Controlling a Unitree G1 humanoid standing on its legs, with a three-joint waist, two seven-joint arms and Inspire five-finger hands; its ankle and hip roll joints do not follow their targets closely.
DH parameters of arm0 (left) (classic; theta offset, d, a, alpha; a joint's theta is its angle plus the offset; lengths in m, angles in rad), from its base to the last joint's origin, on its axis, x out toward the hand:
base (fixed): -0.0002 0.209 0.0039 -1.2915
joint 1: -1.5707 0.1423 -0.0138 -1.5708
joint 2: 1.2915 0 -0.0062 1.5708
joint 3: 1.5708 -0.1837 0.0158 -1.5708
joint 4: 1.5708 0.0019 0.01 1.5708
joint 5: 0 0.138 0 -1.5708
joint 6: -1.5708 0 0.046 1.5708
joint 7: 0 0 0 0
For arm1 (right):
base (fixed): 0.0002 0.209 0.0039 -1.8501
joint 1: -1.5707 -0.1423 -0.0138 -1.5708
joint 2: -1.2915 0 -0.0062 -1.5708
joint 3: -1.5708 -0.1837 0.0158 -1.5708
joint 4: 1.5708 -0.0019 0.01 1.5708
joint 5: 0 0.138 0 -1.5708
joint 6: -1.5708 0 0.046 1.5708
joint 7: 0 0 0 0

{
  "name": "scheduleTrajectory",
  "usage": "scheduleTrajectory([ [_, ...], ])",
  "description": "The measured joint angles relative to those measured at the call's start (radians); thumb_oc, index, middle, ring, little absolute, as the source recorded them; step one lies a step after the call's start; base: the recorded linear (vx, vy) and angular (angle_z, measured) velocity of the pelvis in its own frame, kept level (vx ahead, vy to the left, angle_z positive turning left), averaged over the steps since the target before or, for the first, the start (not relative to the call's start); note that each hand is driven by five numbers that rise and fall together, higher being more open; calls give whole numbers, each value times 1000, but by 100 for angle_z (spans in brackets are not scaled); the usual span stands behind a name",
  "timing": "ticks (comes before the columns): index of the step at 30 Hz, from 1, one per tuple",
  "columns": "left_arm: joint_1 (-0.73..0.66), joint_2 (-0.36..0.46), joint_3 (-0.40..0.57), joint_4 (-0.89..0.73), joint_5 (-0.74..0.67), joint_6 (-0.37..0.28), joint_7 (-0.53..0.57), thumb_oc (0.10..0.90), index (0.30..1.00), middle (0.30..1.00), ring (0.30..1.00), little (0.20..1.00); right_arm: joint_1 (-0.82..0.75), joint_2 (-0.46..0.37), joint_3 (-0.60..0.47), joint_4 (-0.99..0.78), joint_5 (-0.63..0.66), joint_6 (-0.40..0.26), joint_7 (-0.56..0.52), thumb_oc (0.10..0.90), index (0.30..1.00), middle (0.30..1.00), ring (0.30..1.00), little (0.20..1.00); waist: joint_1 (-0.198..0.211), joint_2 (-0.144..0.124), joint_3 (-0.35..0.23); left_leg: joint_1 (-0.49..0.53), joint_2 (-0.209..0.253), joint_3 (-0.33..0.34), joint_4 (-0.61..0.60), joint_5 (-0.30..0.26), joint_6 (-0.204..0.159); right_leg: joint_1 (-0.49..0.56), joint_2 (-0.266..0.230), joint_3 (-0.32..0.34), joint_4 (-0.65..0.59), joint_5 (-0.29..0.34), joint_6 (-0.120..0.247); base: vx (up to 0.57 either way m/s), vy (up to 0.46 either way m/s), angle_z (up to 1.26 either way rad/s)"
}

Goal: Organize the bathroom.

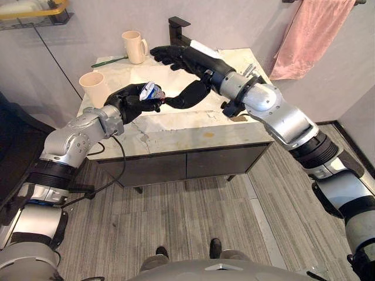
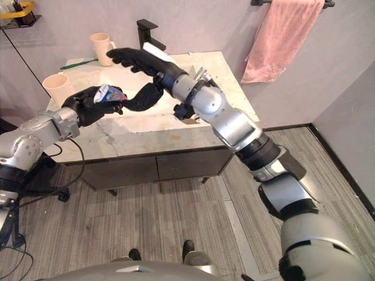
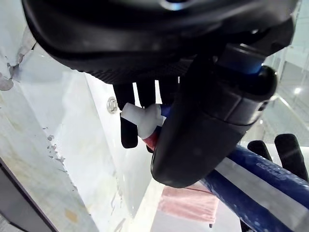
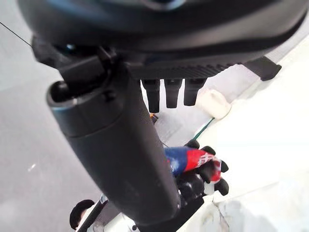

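The left robot hand (image 1: pixel 133 100) is hovering over the near-left part of the worktop (image 1: pixel 176 126), fingers curling around one toothpaste tube (image 1: pixel 153 91) and clamping it. The tube is red, white and blue, and its white cap (image 3: pixel 141 116) is poking out past the fingers in the left wrist view. The tube is off the worktop, held above the left edge of the sink basin.

The right robot hand (image 1: pixel 176 57) is reaching across from the right side, sitting over the far middle of the worktop. Its fingers are stretching out straight and apart, clamping nothing, and its thumb (image 1: pixel 190 93) is angling down toward the tube tip, very near it; contact is unclear. In the right wrist view the tube (image 4: pixel 190 159) is showing in the left robot hand's grip past the thumb.

Two cream cups are standing upright on the worktop: one cup (image 1: pixel 94 86) at the left edge, just behind the left robot hand, and one handled mug (image 1: pixel 135 47) at the far-left corner. One green toothbrush (image 1: pixel 109 60) is lying flat beside the mug, toward the left edge. One black faucet (image 1: pixel 177 29) is rising at the far edge, behind the right robot hand.

One pink towel (image 1: pixel 310 38) is hanging on the wall past the far-right corner. One wire shelf (image 1: pixel 29 16) with a yellow rim is hanging on the wall far left.
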Motion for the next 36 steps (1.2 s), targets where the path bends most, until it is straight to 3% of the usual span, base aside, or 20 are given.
scheduleTrajectory([
  [7,0,-4,0,-2,1,0,8,400,300,300,300,300,0,3,11,0,-1,22,0,800,900,900,900,900,5,0,0,3,0,-5,0,1,0,5,0,-5,0,0,0,39,6,2],
  [8,0,-4,0,-3,1,0,8,400,300,300,300,300,1,3,11,0,-1,22,0,598,596,596,596,596,7,0,0,3,0,-5,0,2,0,5,0,-5,0,0,0,34,5,1],
  [9,0,-5,0,-3,1,0,8,400,300,300,300,300,1,3,11,0,-2,22,0,569,554,554,554,554,8,0,0,3,0,-5,0,2,0,6,0,-6,0,0,0,0,0,0],
  [11,0,-8,0,-3,1,0,8,400,300,300,300,300,1,3,11,0,-5,22,0,400,300,300,300,300,11,0,0,3,0,-7,0,3,0,6,0,-7,0,0,0,0,0,0],
  [31,12,-34,0,-17,39,0,6,400,300,300,300,300,1,0,9,-2,-9,60,-27,400,300,300,300,300,25,0,0,2,0,-10,0,3,0,7,0,-10,0,0,0,2,0,0],
  [32,12,-34,0,-17,39,0,11,400,300,300,300,300,1,0,9,-2,-9,61,-27,770,855,855,855,855,25,0,0,2,0,-10,0,3,0,7,0,-10,0,0,0,0,0,0],
  [33,12,-34,0,-17,39,0,11,400,300,300,300,300,1,0,9,-2,-9,61,-27,770,855,855,855,855,25,0,0,2,0,-10,0,3,0,7,0,-10,0,0,0,0,0,0],
  [34,12,-34,0,-17,39,0,11,400,300,300,300,300,1,0,9,-2,-9,61,-27,800,900,900,900,900,25,0,0,2,0,-11,0,3,0,7,0,-10,0,0,0,0,0,0],
  [36,12,-34,0,-17,39,0,13,400,300,300,300,300,1,0,9,-2,-10,61,-25,800,900,900,900,900,25,0,0,2,0,-11,0,3,0,7,0,-10,0,0,0,0,0,0],
])
